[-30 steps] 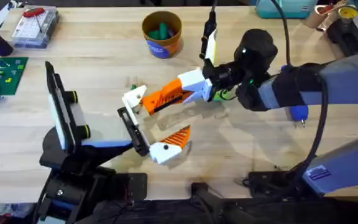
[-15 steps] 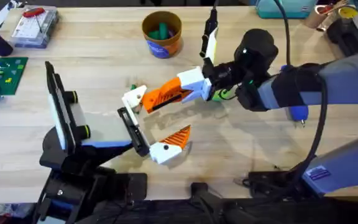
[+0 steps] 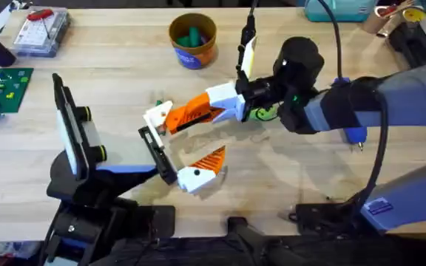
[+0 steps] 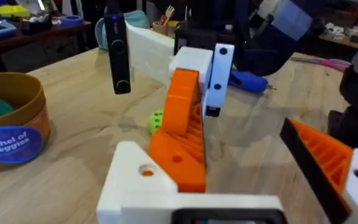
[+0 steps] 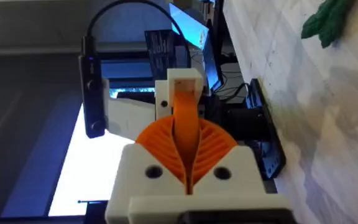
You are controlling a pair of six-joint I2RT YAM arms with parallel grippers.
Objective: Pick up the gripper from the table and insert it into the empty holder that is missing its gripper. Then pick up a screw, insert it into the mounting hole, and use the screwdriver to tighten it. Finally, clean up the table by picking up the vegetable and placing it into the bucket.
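My right gripper point(image 3: 187, 116) is shut on the gripper point(image 3: 157, 117), a small orange ribbed finger. It holds that finger at the holder, the white block at the far end of the black bar on my left arm. From the left wrist, the gripper point(image 4: 178, 158) sits close, the holder's white block low beside the bar. The bar's near end carries a mounted orange finger point(image 3: 202, 168). The vegetable point(image 3: 265, 113) lies partly under my right arm and is also the green slice point(image 4: 156, 120) on the table point(image 3: 287, 177). The bucket point(image 3: 193, 41) stands at the back. No screw can be made out.
A darker green piece sits inside the bucket point(image 4: 11, 127). A blue-handled tool point(image 3: 355, 135) lies under my right arm. A clear box point(image 3: 41, 31) with a red-handled tool is at the back left, beside a green board point(image 3: 2, 87). A green leafy bit point(image 5: 328, 18) lies on the table.
My right gripper has shifted slightly left and to the front with the orange finger, bringing it nearer the holder at the bar's far end. The left arm has not moved.
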